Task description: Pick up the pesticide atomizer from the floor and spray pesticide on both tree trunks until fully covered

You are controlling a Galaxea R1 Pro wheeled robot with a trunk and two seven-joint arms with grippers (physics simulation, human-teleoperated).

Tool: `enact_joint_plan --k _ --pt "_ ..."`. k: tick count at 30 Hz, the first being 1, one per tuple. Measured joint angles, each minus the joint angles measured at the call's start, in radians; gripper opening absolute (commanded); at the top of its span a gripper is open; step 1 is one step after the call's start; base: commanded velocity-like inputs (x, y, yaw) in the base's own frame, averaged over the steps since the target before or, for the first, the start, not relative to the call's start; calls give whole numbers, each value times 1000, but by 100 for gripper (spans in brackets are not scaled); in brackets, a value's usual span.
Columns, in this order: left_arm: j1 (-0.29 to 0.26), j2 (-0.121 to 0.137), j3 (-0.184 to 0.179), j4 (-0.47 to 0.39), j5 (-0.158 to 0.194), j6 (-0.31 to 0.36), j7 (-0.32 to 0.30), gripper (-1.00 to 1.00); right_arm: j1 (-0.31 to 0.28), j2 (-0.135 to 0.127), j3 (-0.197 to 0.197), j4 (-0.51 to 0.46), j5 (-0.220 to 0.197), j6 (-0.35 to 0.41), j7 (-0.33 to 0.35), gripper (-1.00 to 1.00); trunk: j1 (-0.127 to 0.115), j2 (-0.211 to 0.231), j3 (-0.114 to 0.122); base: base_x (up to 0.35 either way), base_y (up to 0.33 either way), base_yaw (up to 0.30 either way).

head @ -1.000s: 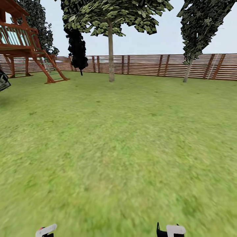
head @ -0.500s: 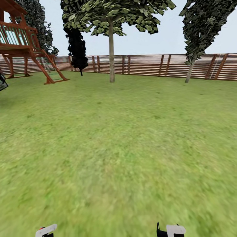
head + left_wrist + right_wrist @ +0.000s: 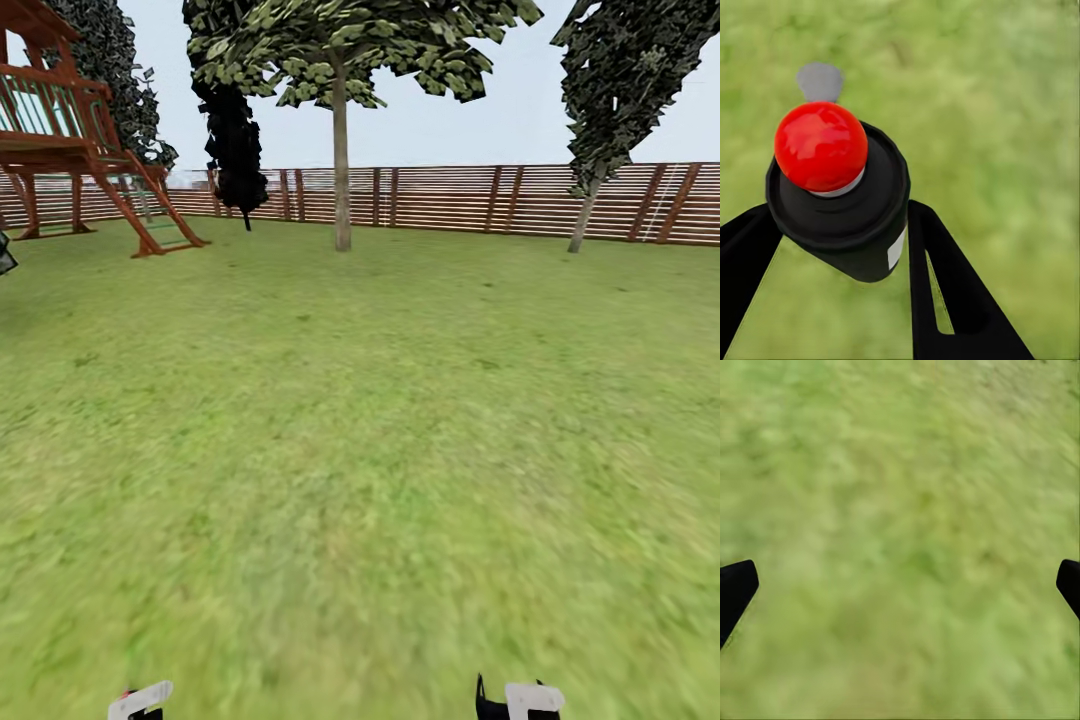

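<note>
- Clearly, the left gripper (image 3: 840, 247) has its black fingers (image 3: 952, 292) closed against the pesticide atomizer (image 3: 840, 202), red top (image 3: 820, 146) facing the camera, above blurred grass.
- Fingertips of the right gripper (image 3: 900, 585) sit wide apart with nothing between them.
- Ahead across the lawn (image 3: 360, 450), a pale-trunked tree (image 3: 341, 160) stands before the slatted fence (image 3: 450, 200); a wooden play tower (image 3: 70, 140) stands left.

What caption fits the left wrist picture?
Left gripper holding the red-topped pesticide atomizer above blurred green grass.
</note>
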Motion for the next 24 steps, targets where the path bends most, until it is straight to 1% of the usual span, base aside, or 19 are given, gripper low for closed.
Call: enact_joint_plan --k 24 --pt "0 0 0 0 0 -2 0 -100 0 0 0 0 -1 0 0 100 0 0 0 338 120 0"
